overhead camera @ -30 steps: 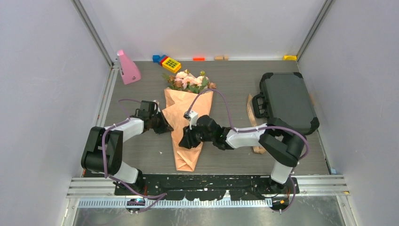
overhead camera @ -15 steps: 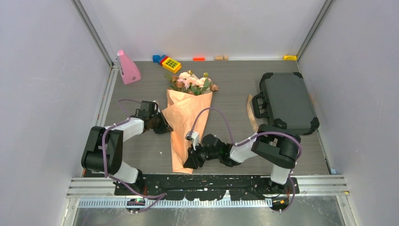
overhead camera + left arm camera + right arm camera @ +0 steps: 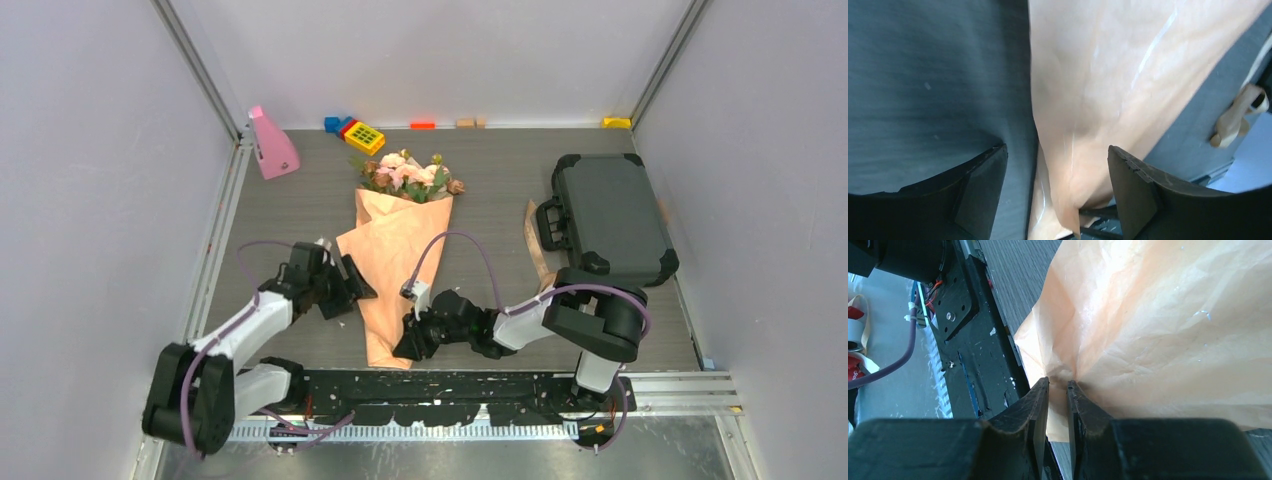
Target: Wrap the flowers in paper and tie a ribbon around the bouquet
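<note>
So my bouquet point(image 3: 393, 262) is lying mid-table, flowers point(image 3: 405, 173) pointing to 12 o'clock and the paper point(image 3: 1158, 320) tip down at 6. My right gripper point(image 3: 1058, 385) is pinching the paper right at that tip, fingers nearly together. My left gripper point(image 3: 1055, 160) sits at the cone's 9 o'clock edge, fingers spread wide over the paper. The ribbon point(image 3: 533, 250) is off at 3 o'clock, beside the black case point(image 3: 610, 215).

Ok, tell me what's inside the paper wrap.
Pink and brownish-red roses stick out of the far, open end of the paper. Anything deeper in, stems included, is covered by the folded paper and cannot be seen.
</note>
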Tool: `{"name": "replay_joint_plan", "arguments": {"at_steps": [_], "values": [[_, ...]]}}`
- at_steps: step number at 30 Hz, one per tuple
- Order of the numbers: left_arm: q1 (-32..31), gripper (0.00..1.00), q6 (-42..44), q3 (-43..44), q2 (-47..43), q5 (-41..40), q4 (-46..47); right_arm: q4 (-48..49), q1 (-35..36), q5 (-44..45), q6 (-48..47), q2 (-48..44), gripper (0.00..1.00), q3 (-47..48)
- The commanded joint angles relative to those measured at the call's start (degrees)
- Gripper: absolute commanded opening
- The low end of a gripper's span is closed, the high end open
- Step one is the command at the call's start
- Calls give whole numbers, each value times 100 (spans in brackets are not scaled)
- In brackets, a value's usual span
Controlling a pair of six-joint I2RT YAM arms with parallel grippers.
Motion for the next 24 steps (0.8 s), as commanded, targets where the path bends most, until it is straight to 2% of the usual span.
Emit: {"name": "replay_joint_plan", "arguments": {"at_steps": [1,3,5,11,14,17,20,24], "values": [[-478,78,-548,-923,-800,271,-313,-663,33,264,107,-53,26,-124],[-788,78,-729,-1204,-1116,454,-64,-653,38,283,130,-32,26,-79],[-1106,72,-851,-1357,-1304,469,5,-592,42,400,180,-11,26,-52],[-1286,28,-791,-1399,-1445,83,-437,-282,33,795,464,-176,26,-126],[-1304,8,-693,-1367,-1281,8,-571,-374,20,1169,709,-430,30,-151],[-1313,0,-643,-1357,-1031,-20,-622,-497,-66,1415,931,-743,34,-197],[-1314,0,-586,-1340,-748,-44,-604,-799,-302,1481,1071,-972,36,-142],[-1322,0,-529,-1282,-609,-93,-601,-1079,-854,1255,1164,-837,26,56]]}}
